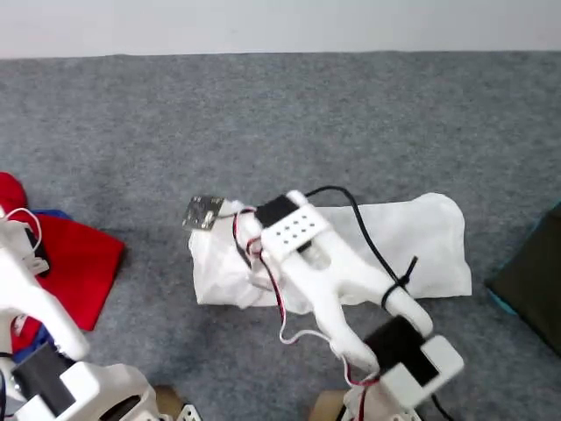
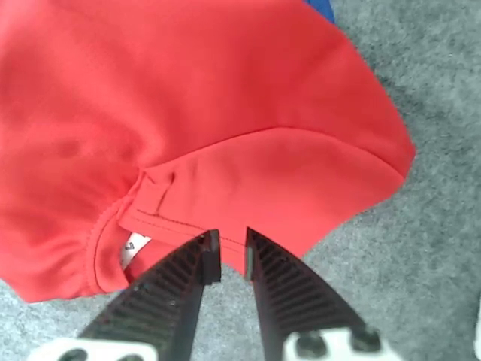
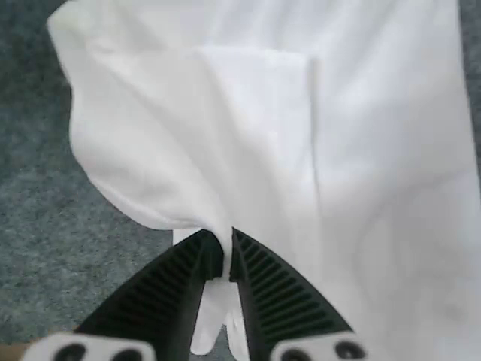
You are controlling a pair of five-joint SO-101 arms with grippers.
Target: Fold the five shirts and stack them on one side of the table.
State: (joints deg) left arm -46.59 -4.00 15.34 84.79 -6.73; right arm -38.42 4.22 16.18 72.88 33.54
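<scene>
High view: a white shirt [image 1: 412, 237] lies crumpled mid-way across the grey-carpeted bench [image 1: 263, 114], with a pale wall [image 1: 263, 26] behind.
The right fingers [image 3: 192, 278] are clenched on its fold. The left fingers [image 2: 176, 289] stand a slit apart, grasping nothing, over the red shirt [image 1: 79, 259] at the bench's left edge.

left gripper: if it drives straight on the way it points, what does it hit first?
The red shirt, at its neckline edge directly ahead of the left gripper; it may already be touching, depth is unclear.
</scene>
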